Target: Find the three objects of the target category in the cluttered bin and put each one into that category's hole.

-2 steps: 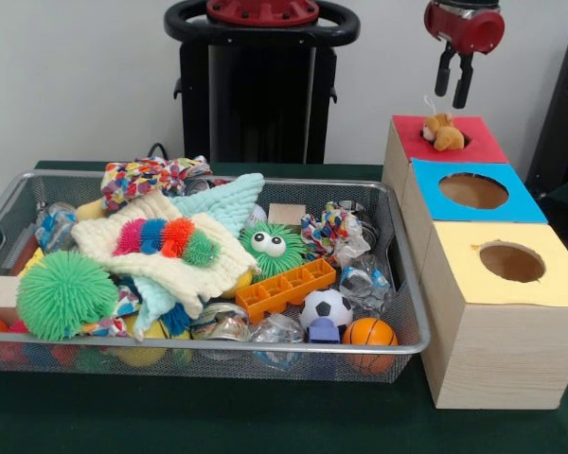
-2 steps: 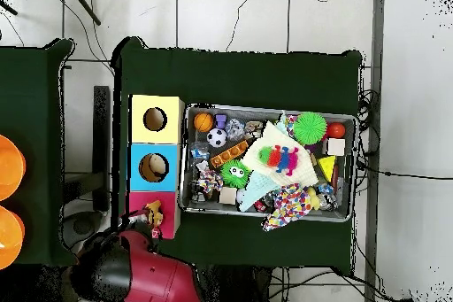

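Green-clothed tabletop (image 1: 218,416) running out of frame below and to the left in the front view. Wire bin (image 1: 265,355) crammed full, left corner cropped, lower layers buried under a cream knitted cloth (image 1: 170,255) and barely readable. To its right, three wooden boxes in a row, touching: yellow-topped box (image 1: 540,284), blue-topped box (image 1: 521,203), red-topped box (image 1: 483,142), yellow one's corner reaching the right edge. Small tan plush toy (image 1: 442,131) sitting at the red box's hole, hole itself mostly covered. Directly above, clear air, then the gripper (image 1: 453,83) hanging free, fingers (image 1: 463,85) apart and released, holding nothing; arm cut off at top edge.
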Controlling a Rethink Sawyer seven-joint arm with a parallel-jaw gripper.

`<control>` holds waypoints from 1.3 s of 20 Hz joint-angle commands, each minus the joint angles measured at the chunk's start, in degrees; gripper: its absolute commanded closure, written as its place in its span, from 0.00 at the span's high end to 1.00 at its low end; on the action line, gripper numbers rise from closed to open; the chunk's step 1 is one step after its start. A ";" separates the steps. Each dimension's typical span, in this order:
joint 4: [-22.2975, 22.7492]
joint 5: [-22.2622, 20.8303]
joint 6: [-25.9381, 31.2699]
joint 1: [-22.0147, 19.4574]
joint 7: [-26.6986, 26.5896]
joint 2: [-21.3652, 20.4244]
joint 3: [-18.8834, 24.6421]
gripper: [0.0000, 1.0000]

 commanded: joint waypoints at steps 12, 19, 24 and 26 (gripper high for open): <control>0.66 1.51 -3.51 -2.51 8.04 3.81 3.76 0.00; 0.75 1.81 -6.29 -3.34 8.37 5.49 5.41 0.00; 0.73 1.97 -7.22 -3.59 8.65 6.40 5.86 0.00; 0.43 2.18 -6.58 -2.57 9.17 6.27 5.37 0.00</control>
